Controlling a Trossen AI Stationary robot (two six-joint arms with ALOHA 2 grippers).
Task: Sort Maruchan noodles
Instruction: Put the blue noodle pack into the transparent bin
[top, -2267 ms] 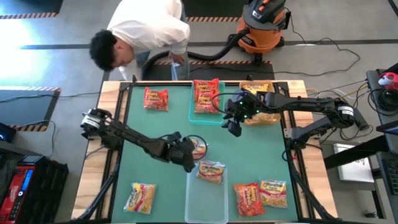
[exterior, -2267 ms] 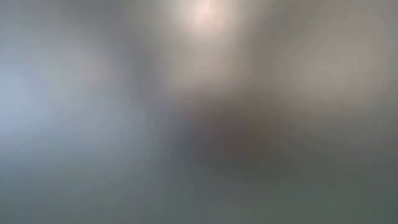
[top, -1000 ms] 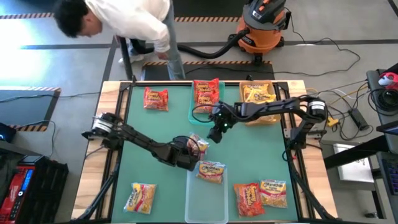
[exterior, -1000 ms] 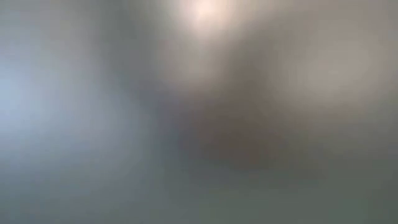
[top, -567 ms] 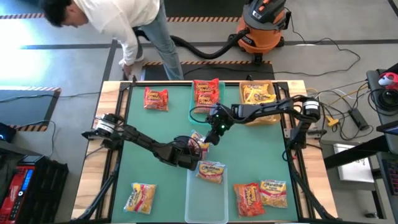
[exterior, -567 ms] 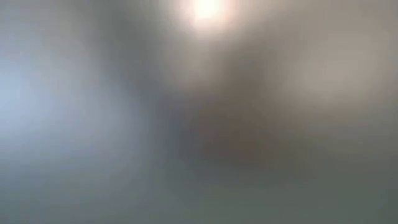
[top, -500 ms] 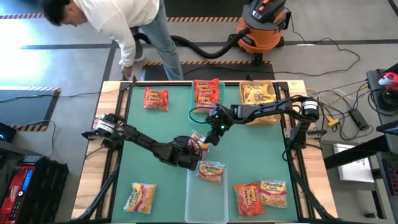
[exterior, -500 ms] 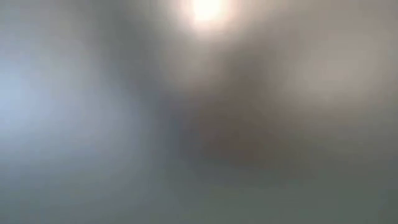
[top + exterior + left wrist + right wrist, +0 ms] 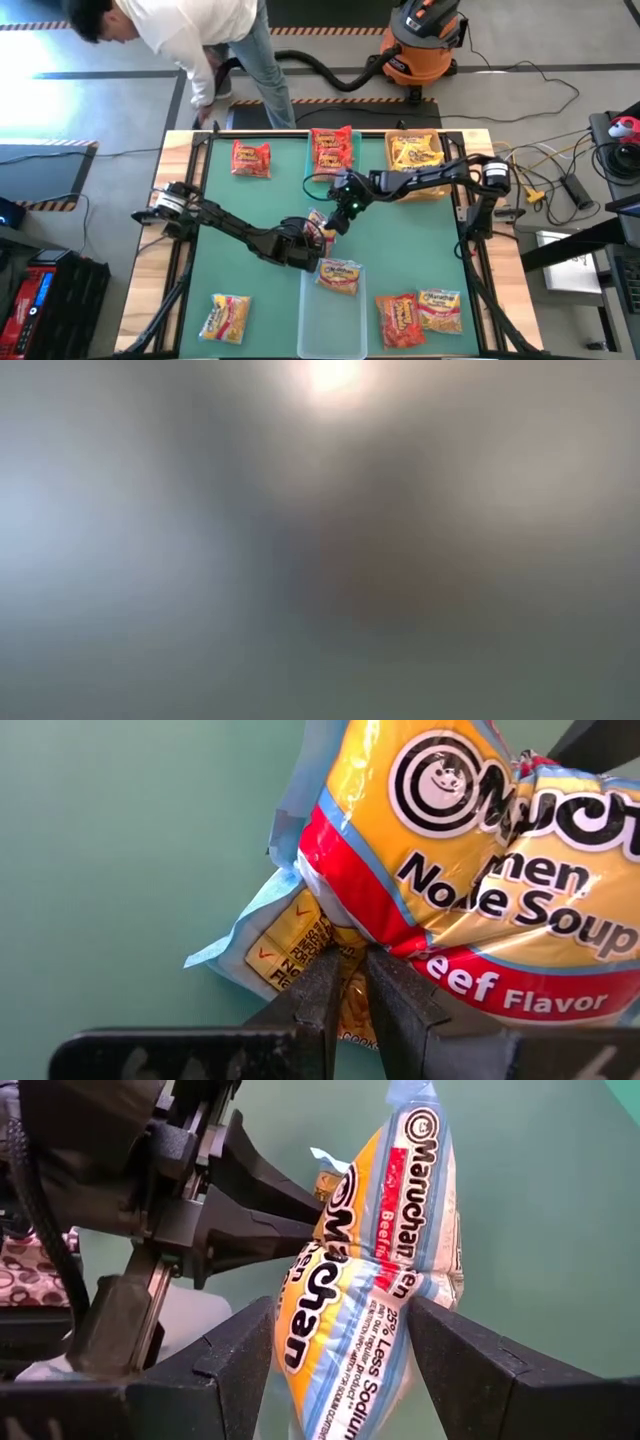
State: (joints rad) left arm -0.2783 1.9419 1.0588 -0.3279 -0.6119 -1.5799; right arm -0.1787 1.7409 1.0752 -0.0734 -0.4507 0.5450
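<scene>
Since the earlier high frames the right arm has swung in from the bins to mid-table, meeting the left arm; the person at the far edge has shifted left. High view: left gripper (image 9: 305, 243) and right gripper (image 9: 335, 218) converge on one beef-flavor packet (image 9: 318, 228) held above the green mat (image 9: 400, 250), just beyond the clear bin (image 9: 332, 325); other noodle packets lie scattered around. Low view: nothing legible. Left wrist view: fingers (image 9: 318, 990) pinched narrow on the packet's sealed edge. Right wrist view: own jaws spread wide, straddling the packet's body without touching. Judgement: a handover. The right should close squarely across the packet before the left lets go, or the slick wrapper may slip.
</scene>
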